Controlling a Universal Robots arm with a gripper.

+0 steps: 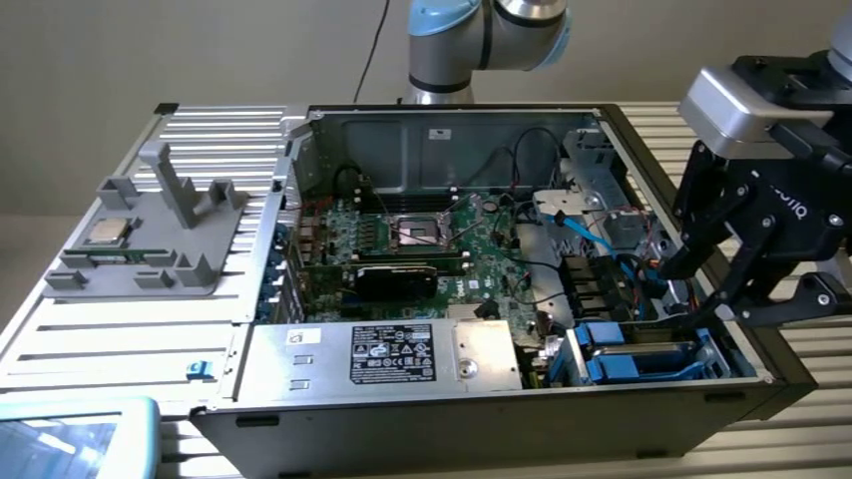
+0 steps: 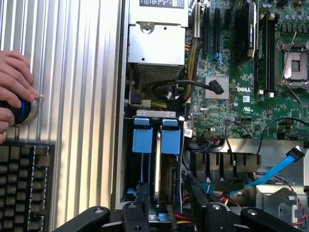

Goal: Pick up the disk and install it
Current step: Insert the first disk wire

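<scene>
The disk sits in the drive bay at the open computer case's corner, silver-grey between two blue rail tabs. In the exterior view its blue rails show low in the case, toward that view's right. My gripper hangs just above that bay, by the case's wall. Its black fingers stand apart on either side of the disk's near end in the wrist view, with my gripper closed and most likely clamping it.
The case holds a motherboard, a silver power supply and a blue cable. A grey fixture with a CPU chip lies outside. A hand holds a black round knob with a blue ring beside a keyboard.
</scene>
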